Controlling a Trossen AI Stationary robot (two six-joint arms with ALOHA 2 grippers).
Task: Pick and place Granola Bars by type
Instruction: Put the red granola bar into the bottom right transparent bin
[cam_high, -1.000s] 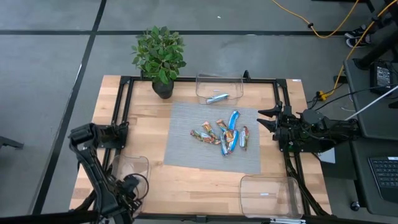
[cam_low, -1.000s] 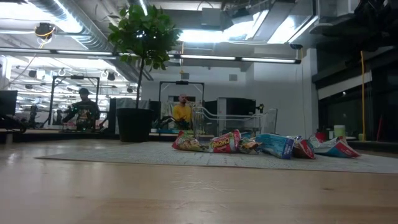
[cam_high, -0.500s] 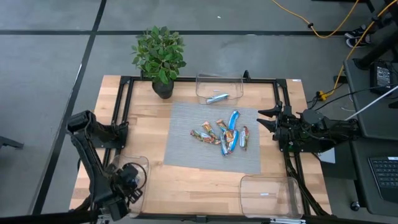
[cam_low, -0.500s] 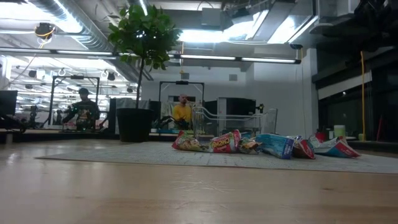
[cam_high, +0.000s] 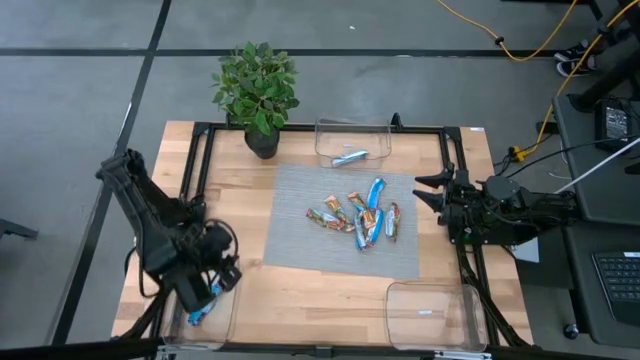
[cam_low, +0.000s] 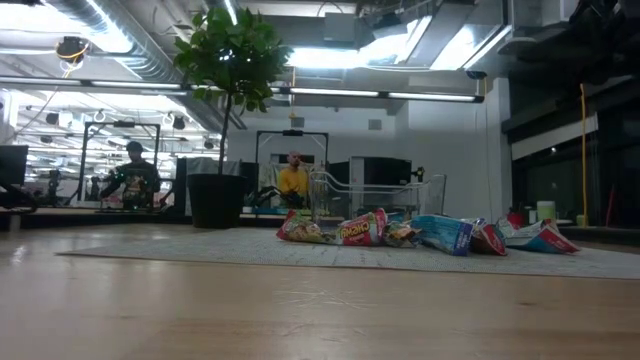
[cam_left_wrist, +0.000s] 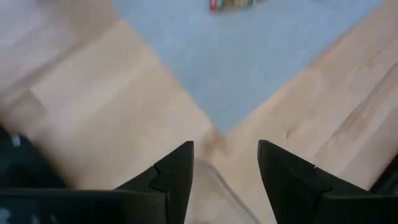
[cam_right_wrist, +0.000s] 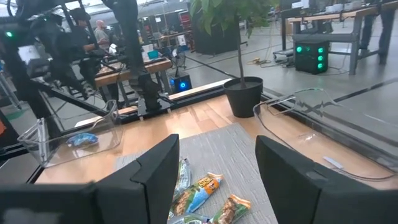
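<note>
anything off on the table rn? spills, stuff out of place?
Nothing stands out. The foil-wrapped granola bars lie in a loose pile on the grey woven mat, not spilled off it. One silver bar sits in the far clear plastic bin, a blue bar in the near-left clear bin. Both hands are open and empty.

Grey floor (cam_high: 80, 90), bright ceiling lights (cam_low: 330, 55), distant workbenches (cam_low: 90, 208).
</note>
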